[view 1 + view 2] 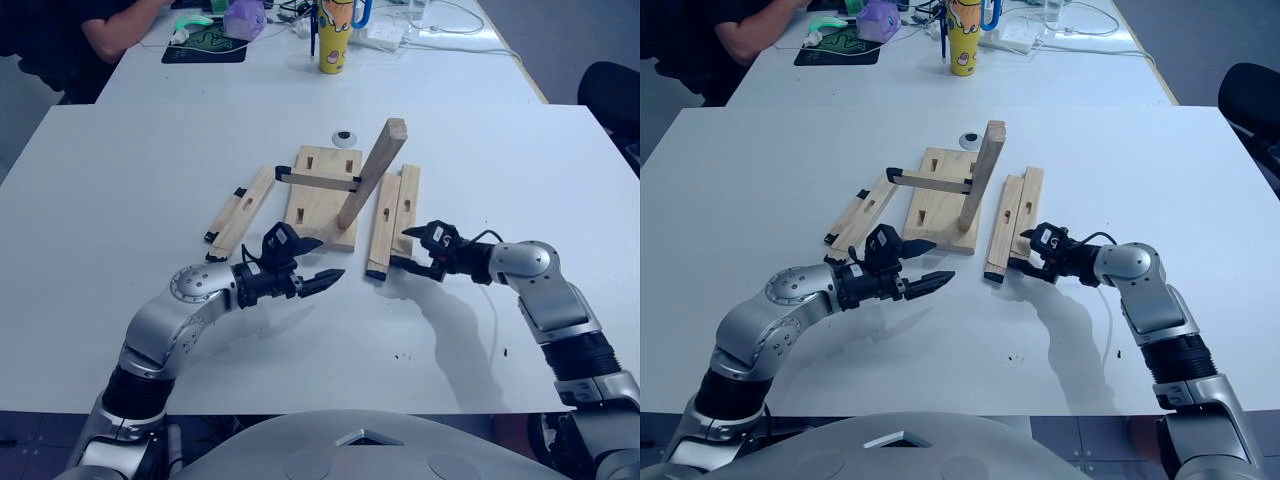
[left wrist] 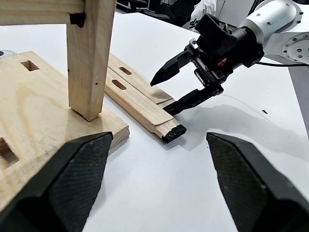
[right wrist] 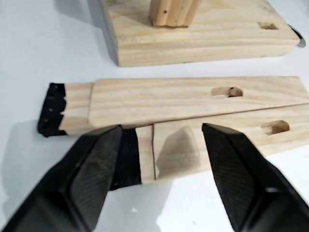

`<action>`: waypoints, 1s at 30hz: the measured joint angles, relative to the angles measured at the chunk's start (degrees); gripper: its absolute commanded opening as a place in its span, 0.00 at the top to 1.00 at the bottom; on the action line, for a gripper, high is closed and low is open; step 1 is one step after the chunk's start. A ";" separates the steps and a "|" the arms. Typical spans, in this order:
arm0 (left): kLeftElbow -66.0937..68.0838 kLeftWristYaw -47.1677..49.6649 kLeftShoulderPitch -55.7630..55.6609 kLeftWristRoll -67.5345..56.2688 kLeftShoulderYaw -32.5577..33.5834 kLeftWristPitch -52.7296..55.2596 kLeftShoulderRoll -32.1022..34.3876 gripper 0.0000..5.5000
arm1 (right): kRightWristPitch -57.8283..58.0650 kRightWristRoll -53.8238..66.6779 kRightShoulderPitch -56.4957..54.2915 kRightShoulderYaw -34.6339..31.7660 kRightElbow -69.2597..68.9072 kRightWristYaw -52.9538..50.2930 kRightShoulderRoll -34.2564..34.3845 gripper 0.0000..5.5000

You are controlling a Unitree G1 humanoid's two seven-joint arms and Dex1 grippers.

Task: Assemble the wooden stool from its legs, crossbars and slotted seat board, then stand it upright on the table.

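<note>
The slotted seat board (image 1: 318, 205) lies flat mid-table. One leg (image 1: 373, 172) stands tilted in it, with a crossbar (image 1: 318, 181) running from it to the left. Two loose legs (image 1: 392, 222) lie side by side right of the board, and one more (image 1: 240, 212) and a crossbar lie left of it. My right gripper (image 1: 400, 248) is open at the black-capped near end of the right pair (image 3: 145, 157), its fingers (image 3: 96, 164) on either side of one leg's end. My left gripper (image 1: 330, 257) is open just off the board's near corner (image 2: 113, 130), holding nothing.
A small round white disc (image 1: 344, 135) lies behind the board. A yellow cup (image 1: 336, 38) and clutter stand on the table beyond. A black chair (image 1: 612, 88) is at the far right. Bare white tabletop (image 1: 330, 350) spreads in front of both grippers.
</note>
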 measured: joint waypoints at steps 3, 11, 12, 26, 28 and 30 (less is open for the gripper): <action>0.02 0.10 0.03 0.02 0.03 -0.34 -0.02 0.34 | -1.61 -2.92 -1.77 1.42 1.65 -0.01 -1.37 0.44; -0.35 1.59 0.89 0.02 0.38 -0.57 -0.17 0.34 | 2.86 -0.35 -3.25 -1.34 1.83 3.22 -4.73 0.44; -0.37 1.74 0.98 -0.01 0.40 -0.62 -0.36 0.34 | 4.64 2.54 -3.34 -2.71 0.24 3.69 -3.91 0.44; -2.85 2.55 3.22 -1.91 0.93 0.74 -0.34 0.34 | 43.55 21.62 15.62 -17.15 -36.70 -36.51 28.82 0.44; -3.33 2.27 3.31 -2.79 0.92 1.75 0.08 0.34 | 45.50 21.55 18.47 -17.31 -39.77 -41.81 32.88 0.44; -3.69 1.72 3.19 -3.72 0.92 2.70 0.40 0.34 | 46.36 21.71 19.89 -18.16 -41.90 -44.79 35.59 0.44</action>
